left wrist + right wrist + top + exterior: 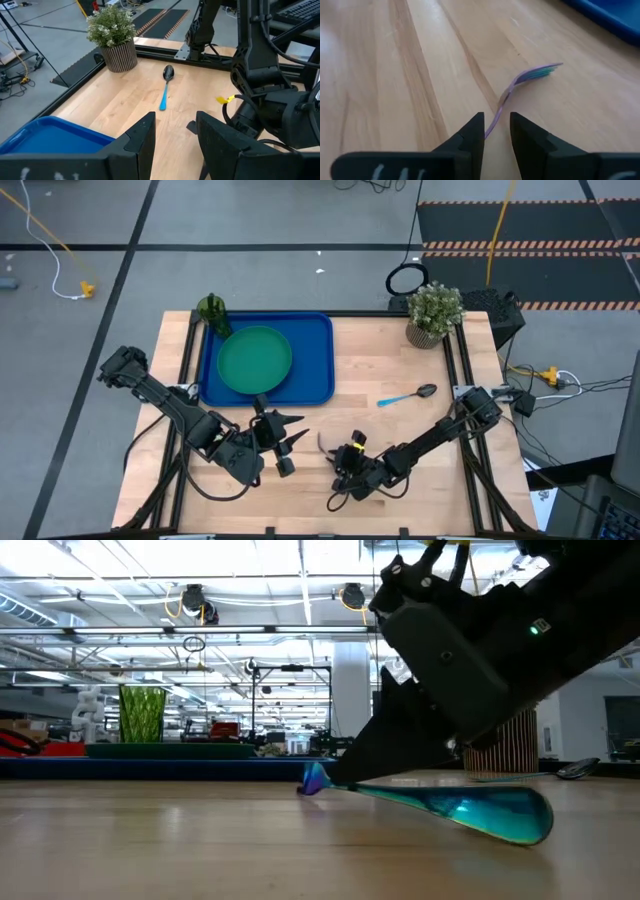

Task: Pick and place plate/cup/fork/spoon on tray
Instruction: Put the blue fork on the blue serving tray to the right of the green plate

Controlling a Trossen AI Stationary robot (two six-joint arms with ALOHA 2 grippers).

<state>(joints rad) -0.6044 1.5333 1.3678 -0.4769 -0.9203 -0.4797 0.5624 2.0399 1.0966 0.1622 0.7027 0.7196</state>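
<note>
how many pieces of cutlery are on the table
2: the spoon lies on bare wood right of the tray; the fork is near the front edge, between the right claw's fingers.

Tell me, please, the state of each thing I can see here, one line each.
plate: lies flat in the tray.
cup: upright, tray's corner.
spoon: flat on table, untouched.
fork: on table, handle between right gripper jaws.
left gripper: open, empty.

Two arms, black throughout, chunky jointed housings. Left end effector (172,145): two broad, flat, matte dark fingers. Right end effector (496,131): the same black wedge-shaped fingers, a yellow tag at the wrist and black cabling (small green light on the housing).
</note>
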